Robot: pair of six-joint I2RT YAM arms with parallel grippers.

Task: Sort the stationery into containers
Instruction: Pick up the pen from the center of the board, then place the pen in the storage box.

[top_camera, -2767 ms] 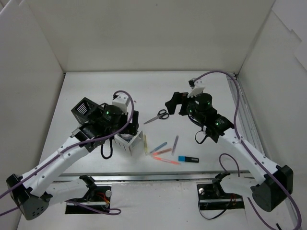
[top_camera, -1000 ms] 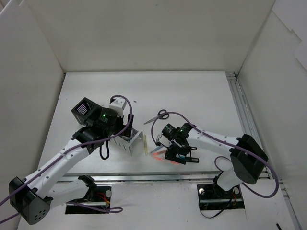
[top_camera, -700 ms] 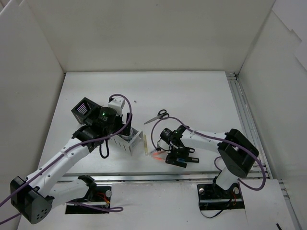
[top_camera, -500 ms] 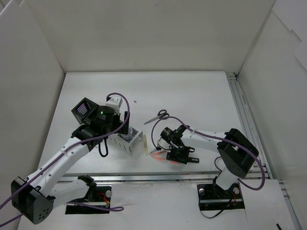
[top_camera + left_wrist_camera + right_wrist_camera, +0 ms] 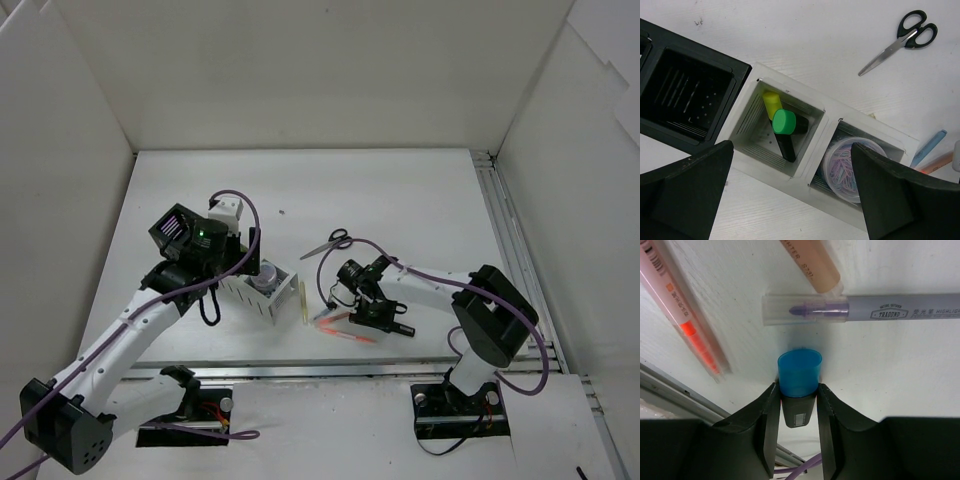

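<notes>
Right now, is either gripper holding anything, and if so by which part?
The right gripper pinches the blue-capped highlighter by its black barrel, just behind the cap. The left gripper is open and holds nothing.

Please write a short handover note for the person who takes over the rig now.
Left claw: open, empty, above the white boxes.
Right claw: shut on the blue highlighter, among the pens.
Done: green highlighter and yellow highlighter in one white box, paper-clip jar in the next.
To sort: blue highlighter, scissors, purple pen, orange pen, peach pen, light blue pen, yellow pen.
The black box looks empty.
</notes>
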